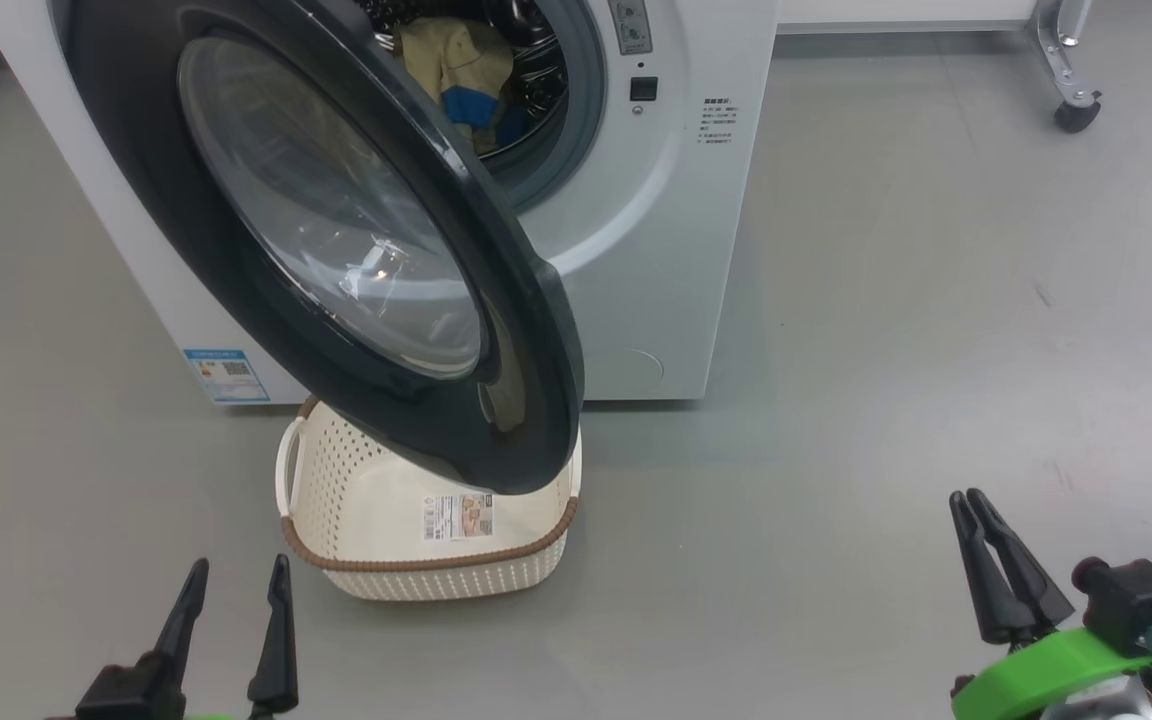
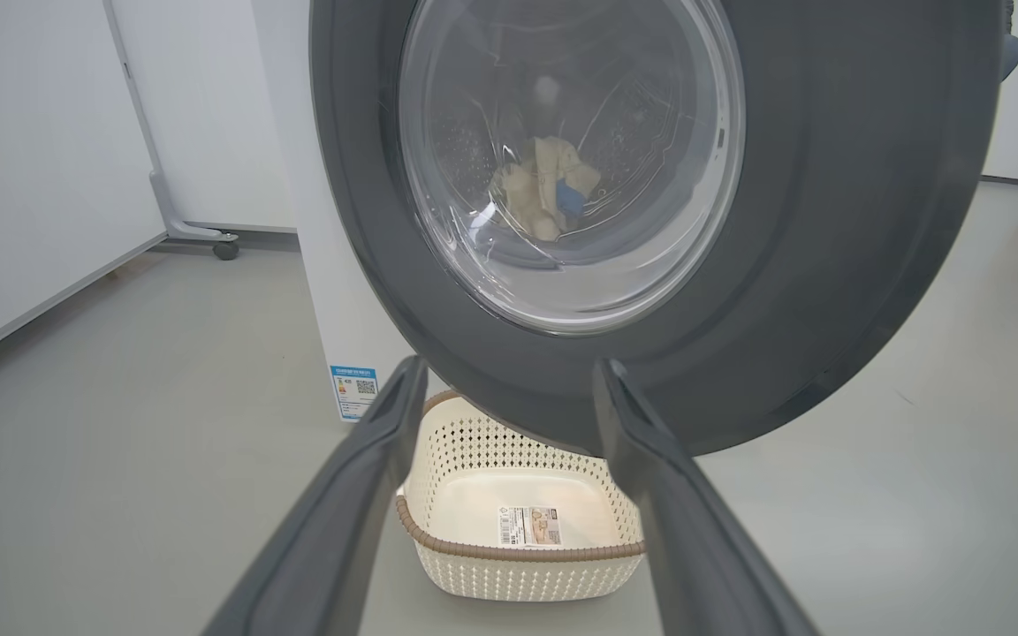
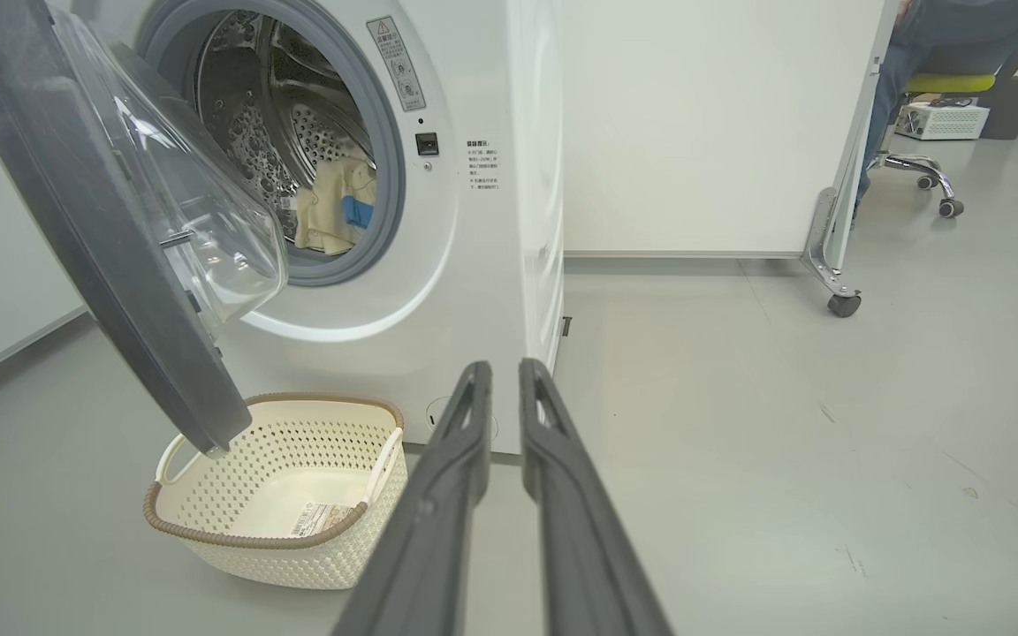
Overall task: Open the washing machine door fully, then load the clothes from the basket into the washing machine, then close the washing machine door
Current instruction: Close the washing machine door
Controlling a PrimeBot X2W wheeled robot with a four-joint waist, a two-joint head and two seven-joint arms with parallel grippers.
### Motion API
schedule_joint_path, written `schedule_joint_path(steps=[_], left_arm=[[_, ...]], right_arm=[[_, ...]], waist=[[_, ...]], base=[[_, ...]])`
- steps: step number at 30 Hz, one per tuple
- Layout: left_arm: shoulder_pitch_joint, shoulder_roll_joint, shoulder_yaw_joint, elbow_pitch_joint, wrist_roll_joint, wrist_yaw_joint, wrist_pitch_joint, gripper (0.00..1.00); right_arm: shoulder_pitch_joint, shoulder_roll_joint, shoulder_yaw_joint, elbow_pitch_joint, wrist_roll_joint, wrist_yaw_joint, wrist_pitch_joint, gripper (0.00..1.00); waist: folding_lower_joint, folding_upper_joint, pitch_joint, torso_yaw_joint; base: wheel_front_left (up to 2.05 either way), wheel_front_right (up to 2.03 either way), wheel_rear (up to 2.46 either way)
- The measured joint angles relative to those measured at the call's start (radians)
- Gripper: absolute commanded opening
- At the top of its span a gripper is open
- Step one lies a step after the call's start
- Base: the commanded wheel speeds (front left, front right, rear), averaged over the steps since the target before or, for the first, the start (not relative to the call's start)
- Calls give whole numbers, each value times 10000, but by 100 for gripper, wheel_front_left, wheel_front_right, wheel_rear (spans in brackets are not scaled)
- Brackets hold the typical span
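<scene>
Trouble looks likeliest at the washing machine door (image 1: 336, 250), hanging half-swung across the middle of the frame. Its lower edge sits just over the empty basket (image 1: 436, 570) on the floor and might clip the rim when pushed. The clothes (image 1: 456, 70), upper centre at the drum's mouth, could get pinched in the seal. The left claw (image 1: 241, 562) is spread wide at lower left. The right claw (image 1: 966, 495), lower right, is nearly together on nothing.
</scene>
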Motion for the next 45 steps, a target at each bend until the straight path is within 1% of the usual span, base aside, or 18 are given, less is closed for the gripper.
schedule_joint_path(steps=[6, 10, 18, 20, 28, 32, 33, 40, 42, 45], left_arm=[[93, -61, 173, 0, 2, -86, 0, 100], [174, -69, 267, 2, 2, -90, 0, 100], [185, -81, 153, 12, -36, -58, 0, 100], [185, -84, 52, 12, -121, 17, 0, 100], [181, -90, -128, 12, -194, 86, 0, 100], [177, -90, -217, 27, -201, 102, 0, 100], [174, -90, -314, 27, -240, 102, 0, 100], [108, -90, -709, 84, -284, 105, 0, 100], [37, -90, -884, 107, -305, 105, 0, 100], [-219, -92, -1149, 109, -451, 115, 0, 100]], right_arm=[[-33, 2, 13, 12, 0, 0, 2, 0], [-207, 4, 213, -77, 48, 0, 2, 0], [-1343, -15, 612, -1018, 153, 0, 0, 0], [-1664, -31, 913, -1323, 180, 0, 0, 0], [-3333, 38, 2445, -2690, 376, 0, -6, 0], [-3833, 169, 3522, -3076, 533, 0, -15, 0], [-3869, 217, 4123, -3007, 623, 0, -15, 0], [-3910, 305, 6046, -1622, 1024, 0, -13, 0], [-3909, 351, 6257, -1225, 1151, 0, -13, 0], [-3910, 476, 6121, -759, 1361, 0, -12, 0]], waist=[[0, 0, -25, -39], [0, 0, -46, -57], [0, 0, -44, 15], [0, 0, -28, 55], [0, 0, 47, 303], [0, 0, 81, 520], [0, 0, 103, 641], [0, 0, 271, 1123], [0, 0, 378, 1265], [0, 0, 604, 1491]], base=[[0, 0, 0], [0, 0, 0], [0, 0, 0], [0, 0, 0], [0, 0, 0], [0, 0, 0], [0, 0, 0], [0, 0, 0], [0, 0, 0], [0, 0, 0]])
